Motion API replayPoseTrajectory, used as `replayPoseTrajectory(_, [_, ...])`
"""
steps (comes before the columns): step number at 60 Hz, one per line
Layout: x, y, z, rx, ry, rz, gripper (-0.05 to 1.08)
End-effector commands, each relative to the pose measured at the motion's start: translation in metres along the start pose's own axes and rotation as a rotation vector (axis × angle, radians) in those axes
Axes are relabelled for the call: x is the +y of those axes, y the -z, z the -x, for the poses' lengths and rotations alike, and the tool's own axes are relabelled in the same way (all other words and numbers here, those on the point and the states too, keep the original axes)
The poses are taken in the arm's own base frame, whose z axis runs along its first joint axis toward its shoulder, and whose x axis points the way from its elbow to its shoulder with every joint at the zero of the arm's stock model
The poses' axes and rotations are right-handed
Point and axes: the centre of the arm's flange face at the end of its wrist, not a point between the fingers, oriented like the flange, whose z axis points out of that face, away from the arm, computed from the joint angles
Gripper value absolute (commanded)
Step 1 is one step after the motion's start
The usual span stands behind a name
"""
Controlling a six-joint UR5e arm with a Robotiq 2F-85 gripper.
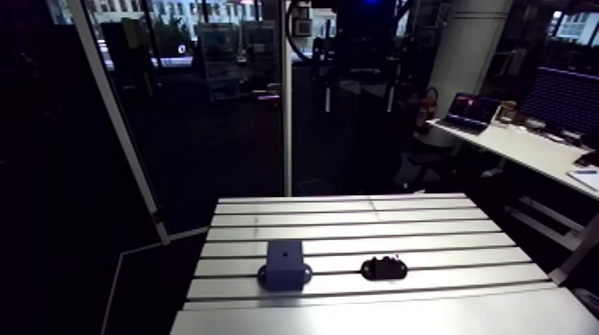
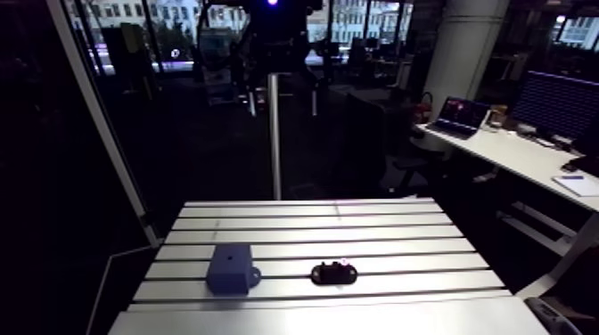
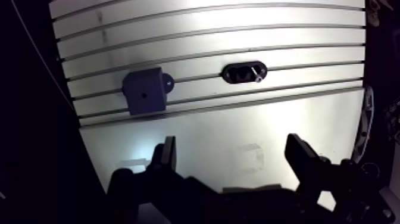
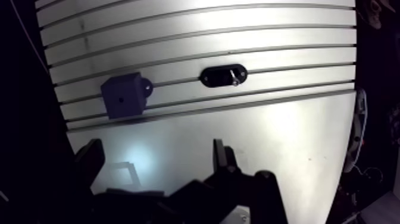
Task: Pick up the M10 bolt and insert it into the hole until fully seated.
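Note:
A dark blue block with a small hole in its top stands on the slotted aluminium table. To its right lies a black oval holder, and a silvery bolt rests in it. In the wrist view my gripper hangs high above the bare table, open, with nothing between its fingers. The block and the holder both lie well ahead of the gripper. The gripper shows at the top of the arm view.
The table's left edge drops into darkness beside the block. Bare table surface lies between the gripper and the two objects. Slots run across the table.

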Motion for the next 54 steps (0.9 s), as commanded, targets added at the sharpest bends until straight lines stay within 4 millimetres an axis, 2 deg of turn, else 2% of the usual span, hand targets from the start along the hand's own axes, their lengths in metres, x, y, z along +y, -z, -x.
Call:
replayPoseTrajectory(1, [-0.0463, -0.0063, -0.0161, 0.019, 0.116, -0.008, 0.00])
replayPoseTrajectory(54, [-0.0496, -0.0062, -0.0164, 0.020, 0.120, -0.006, 0.00])
